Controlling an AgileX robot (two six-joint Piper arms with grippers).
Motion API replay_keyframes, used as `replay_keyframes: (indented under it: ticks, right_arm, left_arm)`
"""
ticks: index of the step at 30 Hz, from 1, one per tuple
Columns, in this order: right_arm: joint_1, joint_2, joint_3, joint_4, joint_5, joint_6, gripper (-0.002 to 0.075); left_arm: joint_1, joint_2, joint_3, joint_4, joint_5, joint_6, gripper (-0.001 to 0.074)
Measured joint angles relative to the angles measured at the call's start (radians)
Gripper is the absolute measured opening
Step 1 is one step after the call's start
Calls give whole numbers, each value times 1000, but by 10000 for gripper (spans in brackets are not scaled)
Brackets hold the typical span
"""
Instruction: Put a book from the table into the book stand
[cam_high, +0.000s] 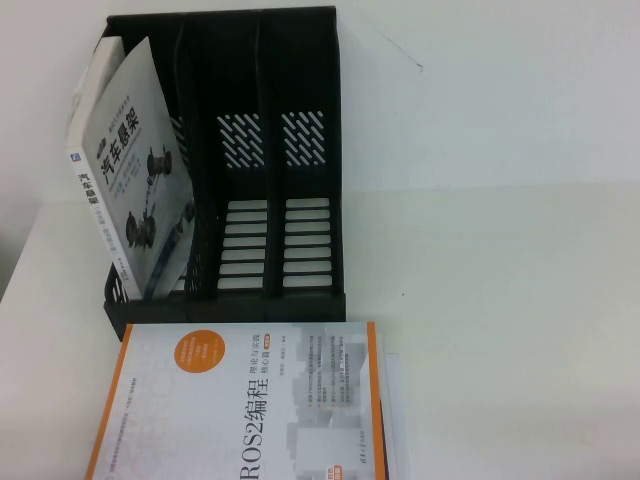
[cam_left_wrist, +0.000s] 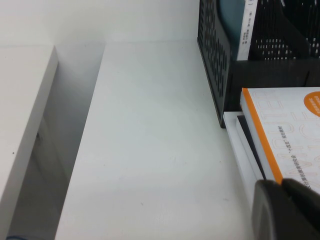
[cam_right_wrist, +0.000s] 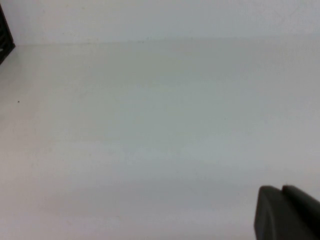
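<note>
The white ROS2 book (cam_high: 240, 400) with its orange edge stripe lies flat on the white table (cam_high: 500, 250), just in front of the black book stand (cam_high: 220, 18). It tops a small stack. In the left wrist view the book (cam_left_wrist: 290, 135) lies in front of the stand (cam_left_wrist: 215, 55). My left gripper (cam_left_wrist: 281, 182) is shut and empty, hovering at the book's orange left edge. My right gripper (cam_right_wrist: 281, 189) is shut and empty over bare table, to the right of the stand, whose corner shows in its view (cam_right_wrist: 4, 30). Neither gripper shows in the high view.
A grey-white car-parts book (cam_high: 130, 170) leans in the stand's left slot; the middle and right slots hold nothing. A dark book (cam_left_wrist: 247, 135) and a white one (cam_left_wrist: 235, 145) lie under the ROS2 book. A gap (cam_left_wrist: 50, 140) runs along the table's left edge.
</note>
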Motion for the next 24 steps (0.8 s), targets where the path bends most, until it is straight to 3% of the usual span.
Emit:
replay_keyframes:
  ticks: [24]
  right_arm:
    - [0, 0, 0, -4, -9, -1, -1]
  left_arm:
    - [0, 0, 4, 5, -34, -2, -4]
